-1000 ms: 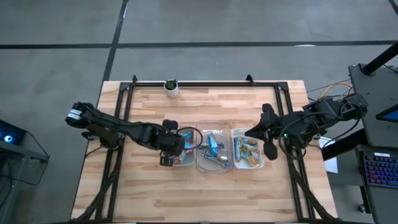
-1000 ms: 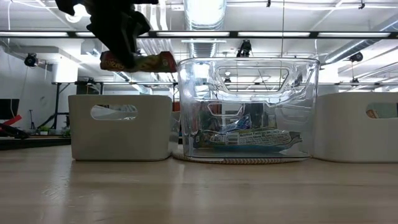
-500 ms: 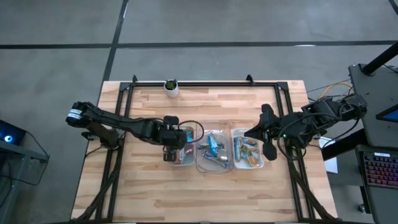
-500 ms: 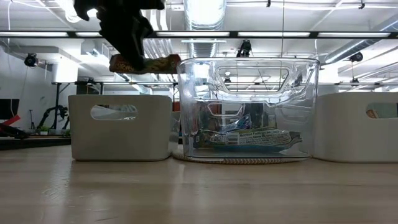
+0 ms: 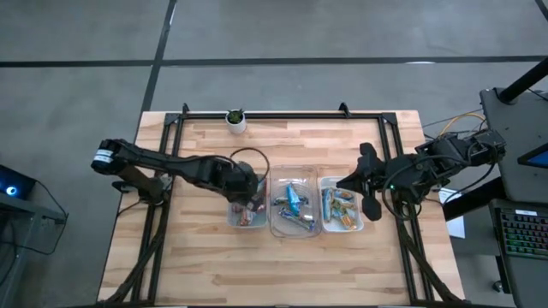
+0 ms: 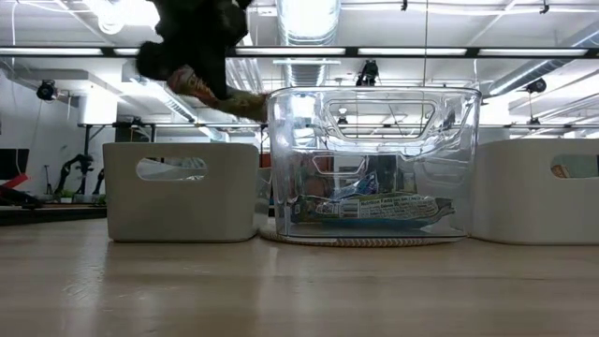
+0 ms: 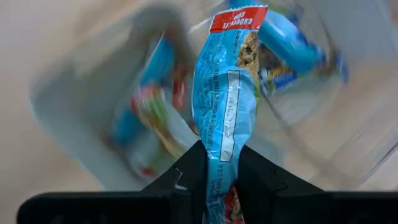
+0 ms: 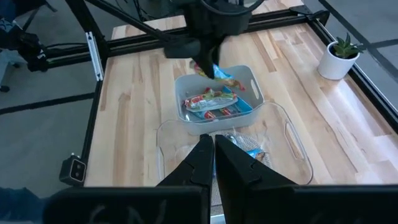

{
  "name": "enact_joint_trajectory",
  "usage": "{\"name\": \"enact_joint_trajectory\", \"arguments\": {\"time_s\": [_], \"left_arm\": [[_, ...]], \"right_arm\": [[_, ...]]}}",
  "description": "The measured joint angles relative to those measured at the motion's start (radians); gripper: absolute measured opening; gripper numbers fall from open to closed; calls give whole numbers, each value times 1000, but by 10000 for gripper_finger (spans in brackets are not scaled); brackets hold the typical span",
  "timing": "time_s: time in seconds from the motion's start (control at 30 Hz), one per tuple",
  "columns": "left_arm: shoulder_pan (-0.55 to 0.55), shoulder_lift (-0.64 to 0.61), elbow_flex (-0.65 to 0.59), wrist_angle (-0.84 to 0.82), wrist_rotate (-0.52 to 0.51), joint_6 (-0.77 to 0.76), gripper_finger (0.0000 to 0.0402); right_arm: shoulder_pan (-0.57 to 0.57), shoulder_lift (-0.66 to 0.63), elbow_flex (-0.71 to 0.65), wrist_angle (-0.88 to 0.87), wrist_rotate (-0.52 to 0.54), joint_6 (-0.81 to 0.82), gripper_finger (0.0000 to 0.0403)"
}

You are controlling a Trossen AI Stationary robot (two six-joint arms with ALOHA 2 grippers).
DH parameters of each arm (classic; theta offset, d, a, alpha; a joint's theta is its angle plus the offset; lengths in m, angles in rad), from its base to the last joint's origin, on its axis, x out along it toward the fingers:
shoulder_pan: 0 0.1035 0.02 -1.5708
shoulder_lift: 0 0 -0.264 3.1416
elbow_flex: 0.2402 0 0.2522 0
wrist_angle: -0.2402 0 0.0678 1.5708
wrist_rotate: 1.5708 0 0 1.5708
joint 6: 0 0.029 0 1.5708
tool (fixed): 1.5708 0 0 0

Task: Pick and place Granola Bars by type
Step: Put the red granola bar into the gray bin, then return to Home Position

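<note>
1. The left gripper (image 7: 219, 171) is clamped on one end of a shiny blue-wrapped granola bar with a red end label (image 7: 225, 93). It hangs over the left pale rectangular tray (image 5: 233, 216), left of centre in the high view.
2. In the low view the same bar (image 6: 225, 96) sits in the upper left, above that tray (image 6: 182, 192) and beside the clear plastic middle tray (image 6: 374, 164).
3. The right gripper (image 8: 213, 152) has its fingers pressed together and holds nothing. It waits by the right pale tray (image 5: 360, 224), right of centre in the high view.
4. Sorting looks well advanced: all three trays hold bars and none lie loose on the wooden table (image 5: 205, 265). The held bar is seemingly the only one left to place.
5. The left tray's contents (image 8: 214, 102) show red and blue wrappers, so whether this blue bar belongs there cannot be judged.
6. The left wrist view is blurred behind the bar, and the left arm covers much of its tray from above.
</note>
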Motion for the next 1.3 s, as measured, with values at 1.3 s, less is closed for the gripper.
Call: {"name": "enact_joint_trajectory", "arguments": {"time_s": [1.3], "left_arm": [[-22, 0, -114, 0, 32, -738, 126]], "right_arm": [[0, 0, 0, 0, -2, -110, 9]]}}
